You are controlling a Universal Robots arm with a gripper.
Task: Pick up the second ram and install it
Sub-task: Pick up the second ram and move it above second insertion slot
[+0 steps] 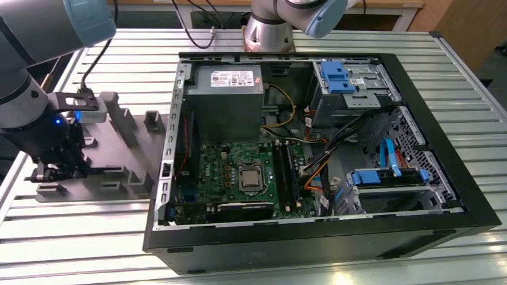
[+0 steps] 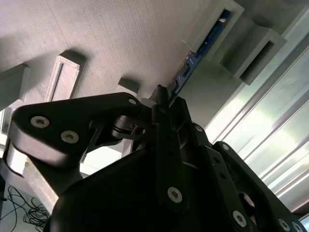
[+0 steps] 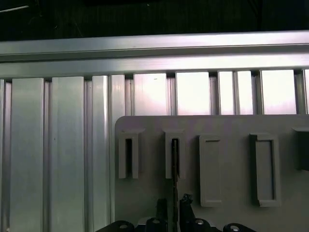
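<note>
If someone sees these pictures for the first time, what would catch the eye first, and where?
The open black computer case stands out first, lying in the middle of the slatted metal table with its green board exposed. At the exterior view's left, the gripper is down at a grey fixture plate. In the second wrist view the second ram runs as a thin stick from a slotted block to the gripper.

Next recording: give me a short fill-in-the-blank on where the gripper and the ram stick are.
The gripper is over the fixture plate, on the exterior view's ____ of the computer case.
In the first wrist view, the second ram sits in a slotted ____ fixture block.
The case's board is ____ in colour.
Missing words: left; grey; green.
</note>
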